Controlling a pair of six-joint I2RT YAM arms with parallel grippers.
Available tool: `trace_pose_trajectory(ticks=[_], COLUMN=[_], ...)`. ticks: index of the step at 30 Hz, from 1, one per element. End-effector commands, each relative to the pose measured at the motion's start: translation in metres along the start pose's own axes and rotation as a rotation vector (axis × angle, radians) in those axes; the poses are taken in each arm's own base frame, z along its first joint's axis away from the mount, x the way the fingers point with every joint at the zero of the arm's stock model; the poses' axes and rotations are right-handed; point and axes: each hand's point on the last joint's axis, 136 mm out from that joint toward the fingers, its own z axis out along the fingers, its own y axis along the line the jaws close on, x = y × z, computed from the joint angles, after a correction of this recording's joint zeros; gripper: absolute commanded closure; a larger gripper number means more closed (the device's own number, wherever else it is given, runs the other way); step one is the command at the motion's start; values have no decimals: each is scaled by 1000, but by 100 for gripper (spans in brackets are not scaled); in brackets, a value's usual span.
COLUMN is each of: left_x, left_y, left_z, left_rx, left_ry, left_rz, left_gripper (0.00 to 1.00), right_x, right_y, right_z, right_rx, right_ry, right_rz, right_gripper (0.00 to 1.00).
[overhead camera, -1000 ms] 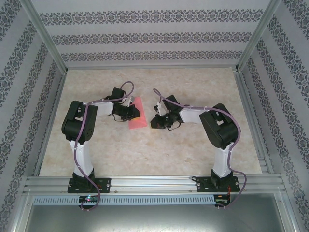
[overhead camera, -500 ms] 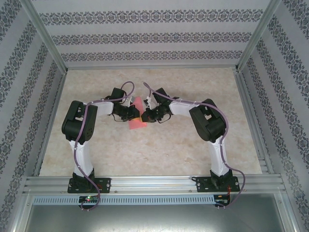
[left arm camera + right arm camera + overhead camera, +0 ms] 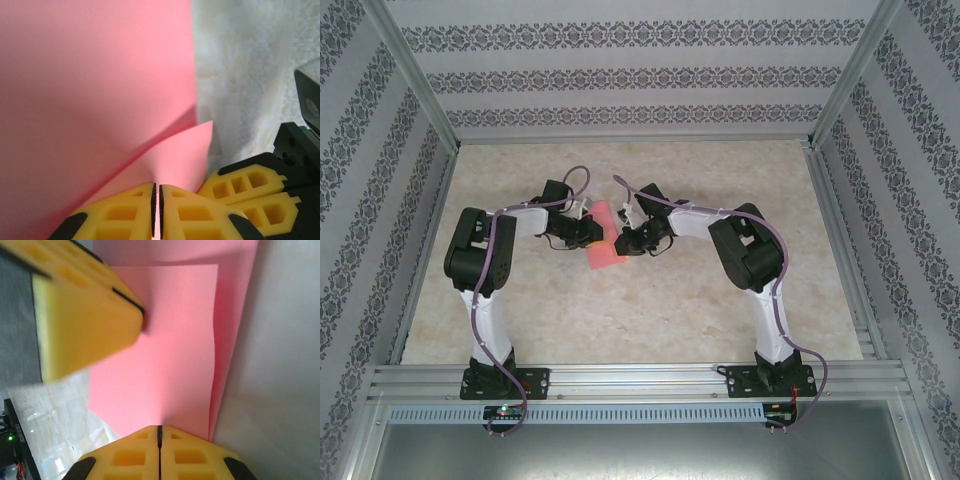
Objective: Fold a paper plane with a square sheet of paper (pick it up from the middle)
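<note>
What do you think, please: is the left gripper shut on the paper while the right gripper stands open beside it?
Not open: the right gripper is shut at the paper, as the right wrist view shows. The left gripper is slightly open at it.

Left arm (image 3: 488, 310) rises from base, elbow high, forearm reaching right. Right arm (image 3: 772, 320) mirrors it, forearm reaching left. Left end effector (image 3: 597, 235): fingers (image 3: 120, 215) slightly apart, at fold of pink paper (image 3: 90, 100). Right end effector (image 3: 624, 241): fingers (image 3: 125, 457) pressed together on paper edge. 2 end effectors tip to tip, just beside each other.
</note>
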Motion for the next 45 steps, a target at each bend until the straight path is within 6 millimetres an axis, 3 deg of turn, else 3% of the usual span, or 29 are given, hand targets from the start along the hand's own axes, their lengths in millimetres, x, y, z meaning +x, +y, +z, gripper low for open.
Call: trace_pose_trajectory(ticks=[1,10,18,21,27,31,34,40,45], left_x=[-7,-13,-16,-22,-30,-28,-27,-20,-10], left_y=[11,45,56,46,7,-12,-23,-31,-36], left_z=[-12,-25,-30,-34,-45,-50,-58,-74,-84], left_rx=[-20,-112,-151,-128,-32,-19,-27,-63,-62], left_ry=[-18,-49,-61,-76,-103,-102,-111,-139,-165], left_rz=[6,-31,-32,-28,10,38,61,65,62], left_gripper=[86,86,86,86,85,81,78,64,52], right_x=[45,50,52,52,38,22,13,3,-6], right_y=[-43,-42,-34,-27,1,25,36,27,24], right_z=[11,8,2,0,-9,-27,-43,-59,-53], right_rx=[151,160,143,128,62,26,24,101,97], right_ry=[113,115,102,93,29,-41,-85,-109,-90], right_rz=[79,85,83,78,62,18,-29,-137,-211], right_gripper=[94,94,94,94,93,91,83,66,59])
